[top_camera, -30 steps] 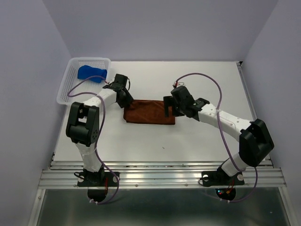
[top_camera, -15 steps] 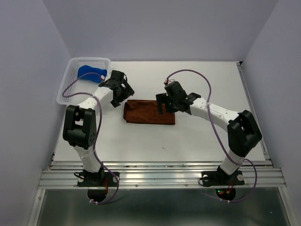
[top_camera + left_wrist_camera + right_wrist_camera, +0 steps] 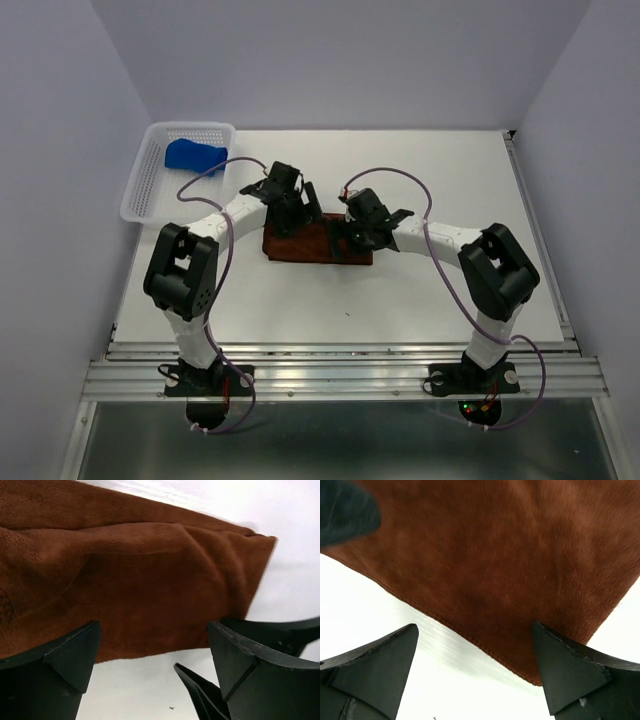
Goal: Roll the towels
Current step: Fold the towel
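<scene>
Over rust-brown towel (image 3: 312, 250): left gripper (image 3: 303, 215), right gripper (image 3: 345, 236) tilted down (jaws spread).

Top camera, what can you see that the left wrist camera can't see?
Only the top camera shows the white basket with the blue towel in it. It also shows the whole left arm and the whole right arm.

Only the left wrist camera shows the left gripper up close. It is open and points at the brown towel, and you can see a crease running across the fuzzy cloth.

Both cameras show that brown towel lying on the white table.
</scene>
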Action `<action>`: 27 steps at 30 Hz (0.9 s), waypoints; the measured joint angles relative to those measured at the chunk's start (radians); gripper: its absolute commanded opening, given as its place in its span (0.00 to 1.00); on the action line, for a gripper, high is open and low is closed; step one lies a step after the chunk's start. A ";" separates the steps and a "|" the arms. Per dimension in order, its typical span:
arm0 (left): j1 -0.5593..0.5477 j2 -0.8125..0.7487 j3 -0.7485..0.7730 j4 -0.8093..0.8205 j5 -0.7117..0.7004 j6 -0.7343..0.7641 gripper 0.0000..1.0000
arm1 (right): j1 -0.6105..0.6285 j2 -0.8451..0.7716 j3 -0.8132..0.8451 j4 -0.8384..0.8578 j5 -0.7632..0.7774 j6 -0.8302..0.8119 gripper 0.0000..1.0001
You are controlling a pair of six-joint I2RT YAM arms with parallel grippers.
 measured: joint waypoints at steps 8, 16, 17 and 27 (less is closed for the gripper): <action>0.029 0.119 0.024 -0.004 -0.034 0.004 0.99 | 0.000 -0.001 -0.070 0.068 -0.028 -0.002 1.00; 0.100 0.225 0.150 0.004 -0.090 0.007 0.99 | 0.000 -0.019 -0.105 0.109 -0.037 0.005 1.00; 0.110 0.236 0.160 0.000 -0.093 0.007 0.99 | 0.000 -0.021 -0.109 0.114 -0.038 0.007 1.00; 0.140 0.293 0.229 -0.028 -0.101 0.003 0.99 | 0.000 -0.090 -0.150 0.105 -0.064 0.009 1.00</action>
